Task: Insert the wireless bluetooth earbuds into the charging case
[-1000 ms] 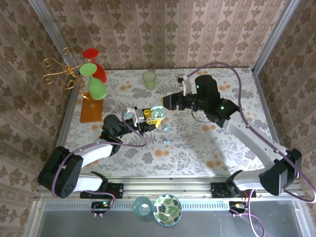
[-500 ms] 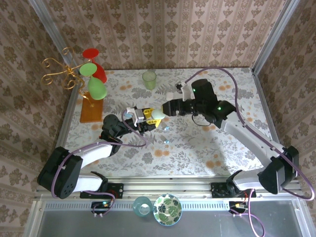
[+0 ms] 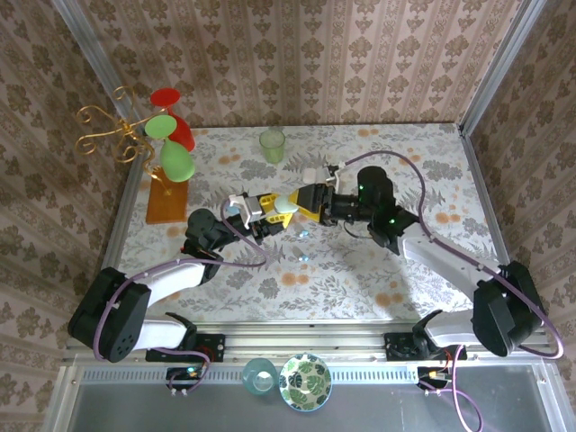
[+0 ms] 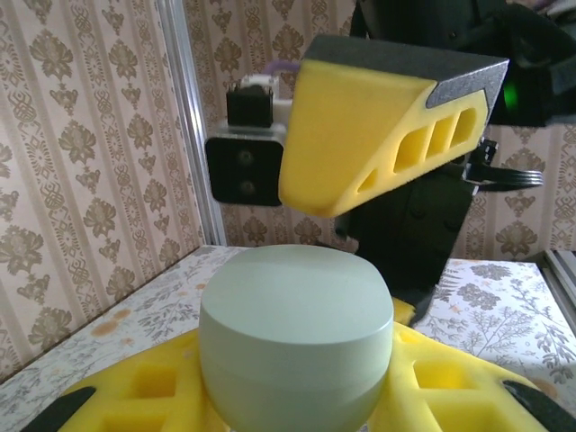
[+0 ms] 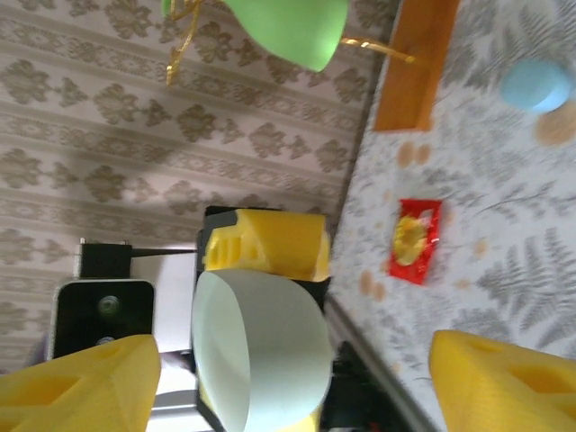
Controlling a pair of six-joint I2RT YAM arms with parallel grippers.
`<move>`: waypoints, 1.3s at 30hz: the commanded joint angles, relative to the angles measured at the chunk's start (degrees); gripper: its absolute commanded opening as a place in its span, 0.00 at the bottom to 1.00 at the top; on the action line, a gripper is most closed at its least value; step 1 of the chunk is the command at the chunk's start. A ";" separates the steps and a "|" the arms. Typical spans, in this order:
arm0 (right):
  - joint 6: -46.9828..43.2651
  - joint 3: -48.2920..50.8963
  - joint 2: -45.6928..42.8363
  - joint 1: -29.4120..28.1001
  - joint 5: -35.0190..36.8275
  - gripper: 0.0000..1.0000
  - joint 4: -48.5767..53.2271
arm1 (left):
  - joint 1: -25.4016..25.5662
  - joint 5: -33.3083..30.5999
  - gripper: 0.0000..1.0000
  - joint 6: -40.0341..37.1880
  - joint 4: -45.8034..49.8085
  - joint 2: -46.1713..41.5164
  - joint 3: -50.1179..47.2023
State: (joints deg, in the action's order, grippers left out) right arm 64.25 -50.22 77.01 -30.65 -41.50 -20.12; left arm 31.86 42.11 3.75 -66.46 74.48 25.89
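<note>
Now: charging case (image 4: 295, 337), shut.
Left jaws hold it; right jaws wide, 3 o'clock: pinch lid squarely.

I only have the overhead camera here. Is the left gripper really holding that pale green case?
Observer: Yes. The left wrist view shows the pale green case clamped between the left gripper's yellow fingers.
Operator: Is the case open?
Observer: It looks closed, a smooth rounded puck.
Operator: And the right gripper?
Observer: Its wrist view shows the right gripper open, fingers spread wide, neither touching the case.
</note>
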 commanded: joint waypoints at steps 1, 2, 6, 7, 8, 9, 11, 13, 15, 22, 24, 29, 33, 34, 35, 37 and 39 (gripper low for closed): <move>13.30 2.38 1.33 -0.83 -3.80 0.70 -17.53 | 0.04 -1.24 0.27 -1.38 -2.89 -1.28 0.94; 14.45 3.03 1.59 -0.82 -3.61 0.64 -19.19 | 0.00 -1.25 0.27 -1.44 -2.91 -1.26 0.85; 17.06 4.32 2.35 -0.82 -3.32 0.39 -22.94 | 0.05 -1.44 0.27 -1.59 -2.98 -0.93 0.74; 17.35 4.44 4.12 -0.81 -3.42 0.34 -23.51 | 0.05 -1.50 0.27 -1.64 -3.11 -0.83 0.74; 17.39 4.41 4.30 -0.77 -3.42 0.31 -23.83 | 0.04 -1.45 0.27 -1.55 -3.16 -0.74 0.74; 17.40 4.43 4.59 -0.81 -3.33 0.28 -24.15 | 0.05 -1.49 0.27 -1.38 -3.28 -0.69 0.64; 17.17 4.48 4.82 -0.73 -2.90 0.24 -24.40 | 0.05 -1.45 0.27 -1.12 -3.51 -0.74 0.57; 16.17 4.32 4.90 -0.64 -2.56 0.22 -23.68 | 0.05 -1.09 0.29 -1.17 -3.43 -0.83 0.57; 14.75 4.17 4.96 -0.33 -2.17 0.22 -22.61 | 0.05 -0.71 0.38 -1.06 -3.32 -0.91 0.50; 7.94 5.22 4.07 3.26 1.57 0.21 -15.37 | -0.12 -1.81 0.83 -2.44 -1.23 -2.70 -1.75; 4.76 5.40 3.94 5.21 3.60 0.21 -10.80 | -0.12 -2.01 0.85 -4.23 2.39 -3.68 -2.35; -3.67 4.49 6.34 10.50 10.92 0.22 0.71 | 0.55 -6.74 0.91 -11.72 15.67 -6.31 -3.46; -6.33 2.30 12.42 14.12 15.94 0.23 3.16 | 1.35 -12.39 0.98 -15.14 22.01 -5.87 -3.88; -7.01 1.26 14.45 14.71 16.96 0.24 3.33 | 1.45 -14.16 1.00 -15.22 22.16 -5.54 -4.15; -7.63 0.15 16.26 15.18 17.98 0.24 3.75 | 1.45 -15.54 1.00 -14.88 22.16 -5.19 -4.33; -9.61 -3.15 20.77 15.96 21.07 0.24 6.41 | 1.45 -17.84 1.00 -14.56 22.48 -4.49 -4.40; -10.58 -6.03 24.97 16.79 22.98 0.24 8.13 | 1.45 -19.75 1.00 -14.32 22.77 -4.09 -4.44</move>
State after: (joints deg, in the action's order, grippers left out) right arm 57.93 -51.94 98.72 -14.57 -24.12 -15.70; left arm 33.04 27.44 -8.86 -45.58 69.82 21.71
